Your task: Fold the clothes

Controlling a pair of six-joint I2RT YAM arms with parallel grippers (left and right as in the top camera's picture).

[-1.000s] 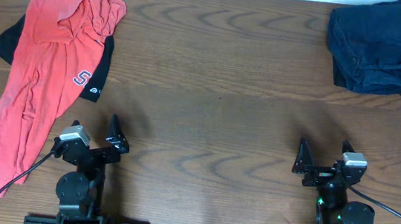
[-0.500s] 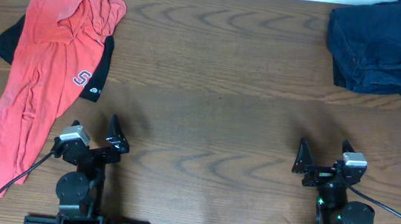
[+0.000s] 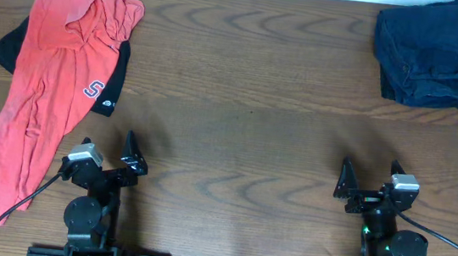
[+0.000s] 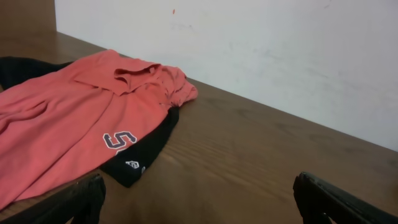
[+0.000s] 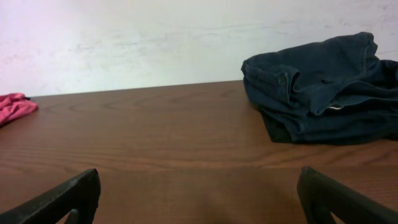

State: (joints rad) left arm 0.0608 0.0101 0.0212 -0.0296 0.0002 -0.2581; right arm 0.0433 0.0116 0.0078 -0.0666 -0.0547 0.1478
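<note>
A faded coral-red T-shirt [image 3: 46, 83] with an "S" in white and dark lettering lies crumpled lengthwise at the far left. It covers most of a black garment [image 3: 108, 81] with a small white logo. Both show in the left wrist view, the T-shirt [image 4: 56, 118] over the black garment [image 4: 146, 149]. A navy garment [image 3: 433, 51] sits bunched at the back right and shows in the right wrist view [image 5: 323, 99]. My left gripper [image 3: 109, 156] is open and empty near the front edge, just right of the T-shirt. My right gripper [image 3: 370, 180] is open and empty at the front right.
The wooden table [image 3: 240, 104] runs to a white wall [image 4: 280, 50] at the back. Black cables [image 3: 455, 246] trail from the cameras on both grippers at the front edge.
</note>
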